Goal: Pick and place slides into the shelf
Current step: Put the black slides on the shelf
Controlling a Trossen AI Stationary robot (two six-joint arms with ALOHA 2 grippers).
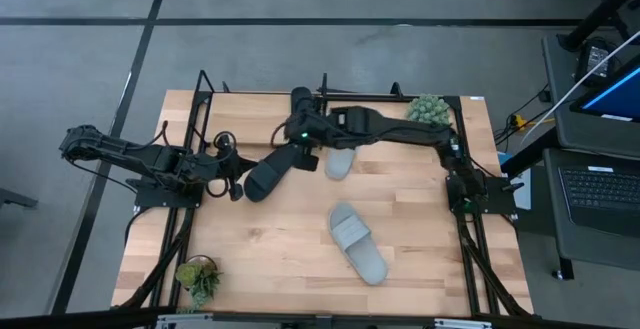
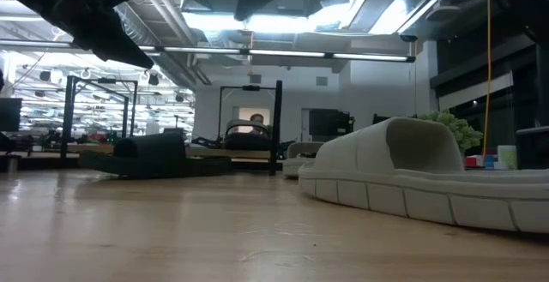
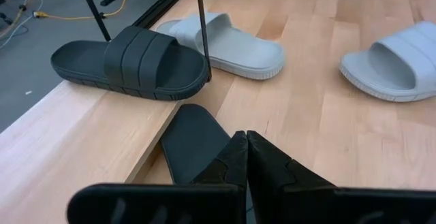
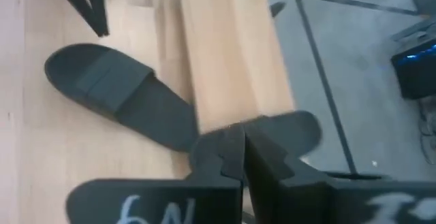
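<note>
One slide reached the shelf; three lay on the table.

Nearest us, a pale grey slide (image 1: 358, 242) lay alone. Farther back we saw the left gripper (image 3: 245, 157), fingers pressed together, at a black slide (image 1: 272, 172) beside the shelf (image 1: 256, 106). The right gripper (image 4: 243, 157), closed on nothing, hung above another black slide (image 3: 133, 62) and a grey slide (image 3: 228, 43) there.
</note>
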